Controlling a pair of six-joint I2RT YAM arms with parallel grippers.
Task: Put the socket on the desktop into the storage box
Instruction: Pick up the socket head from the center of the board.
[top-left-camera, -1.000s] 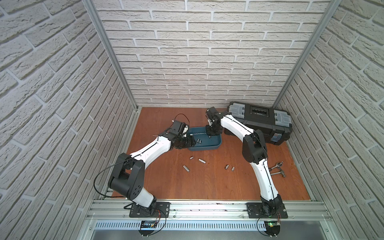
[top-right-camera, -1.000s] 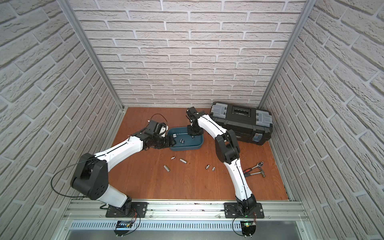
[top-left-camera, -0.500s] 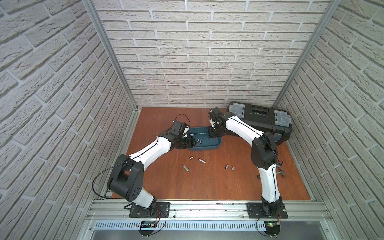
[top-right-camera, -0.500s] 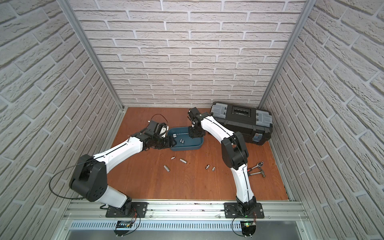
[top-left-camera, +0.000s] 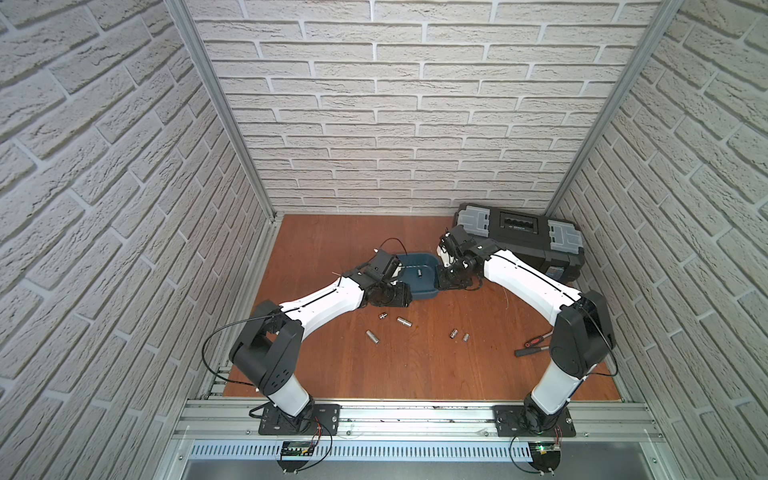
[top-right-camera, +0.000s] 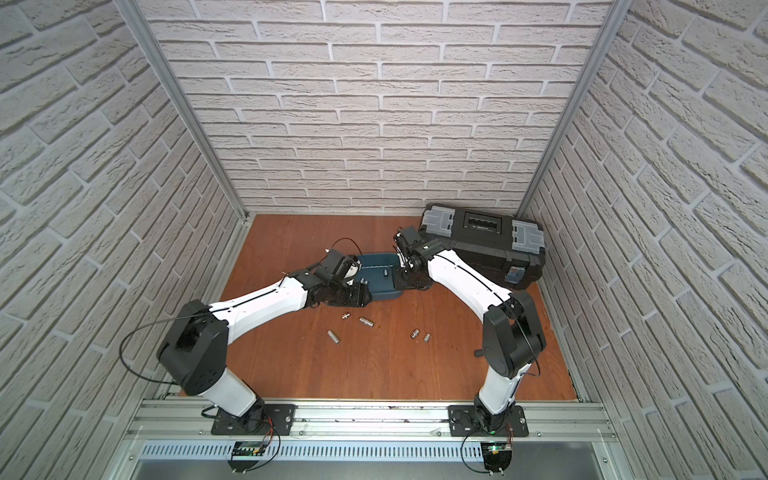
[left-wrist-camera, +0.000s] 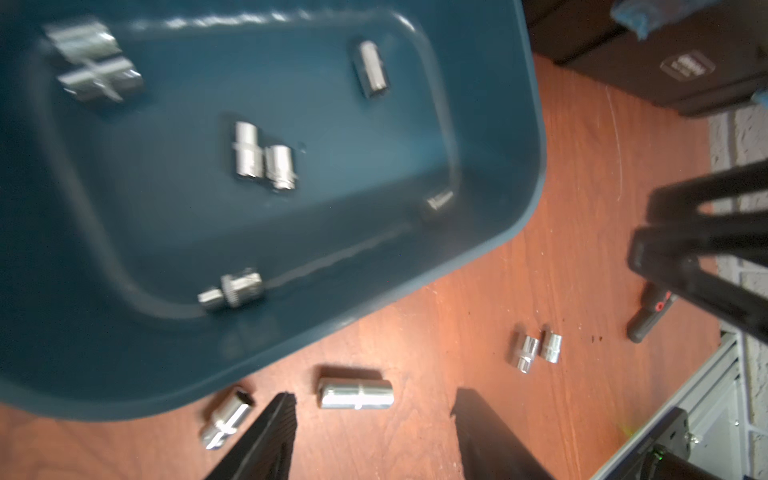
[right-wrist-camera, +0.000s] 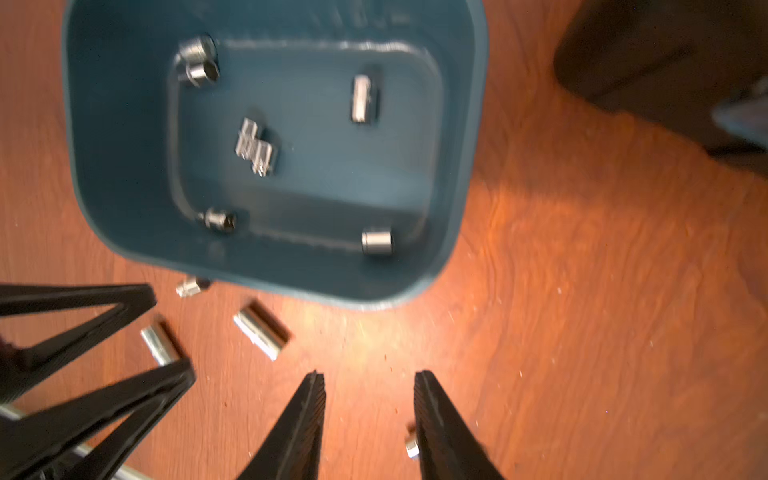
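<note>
The teal storage box sits mid-desktop with several silver sockets inside. More sockets lie loose on the desktop in front of it. My left gripper hangs open at the box's front left corner. One loose socket lies on the wood below the gap between its fingers. My right gripper is open just off the box's right end, with nothing between its fingers. A small socket shows beside one finger.
A black toolbox stands at the back right, close behind my right arm. A ratchet wrench and a hammer lie on the wood near the right wall. A pair of short sockets rests right of centre. Brick walls close in three sides.
My right gripper has drawn back from over the box to its right end, its elbow has swung out to the right, and its jaws have parted a little. The left arm has moved a little to the right.
</note>
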